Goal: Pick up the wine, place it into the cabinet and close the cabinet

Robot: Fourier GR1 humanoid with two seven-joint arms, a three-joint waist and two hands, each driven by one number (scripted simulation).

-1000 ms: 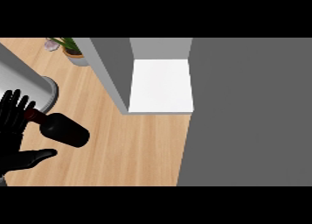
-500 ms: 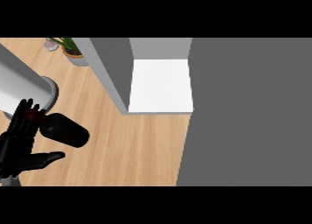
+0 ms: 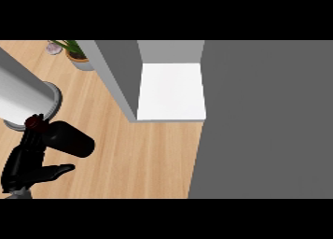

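Observation:
The wine bottle (image 3: pixel 71 140) is dark with a reddish cap (image 3: pixel 37 122) and stands on the wooden counter (image 3: pixel 148 158) at the lower left. My left hand (image 3: pixel 27 161) comes in from the lower left edge. Its fingers (image 3: pixel 32 140) run straight up along the bottle's left side, touching it, and the thumb (image 3: pixel 57 170) sticks out to the right below the bottle. The hand is open. The cabinet is open, with its white inner floor (image 3: pixel 172 91) at the middle and a grey side panel (image 3: pixel 117 77) on its left. My right hand does not show.
A large pale grey cylinder (image 3: pixel 17 95) slants in from the upper left, ending just above the bottle's cap. A potted plant (image 3: pixel 76 56) and a small glass (image 3: pixel 55 46) stand at the back left. A broad grey surface (image 3: pixel 272 121) fills the right side.
My left hand has moved right against the bottle. Its fingers, spread wide a second ago, have drawn together along the bottle's left side. The bottle has stayed in place.

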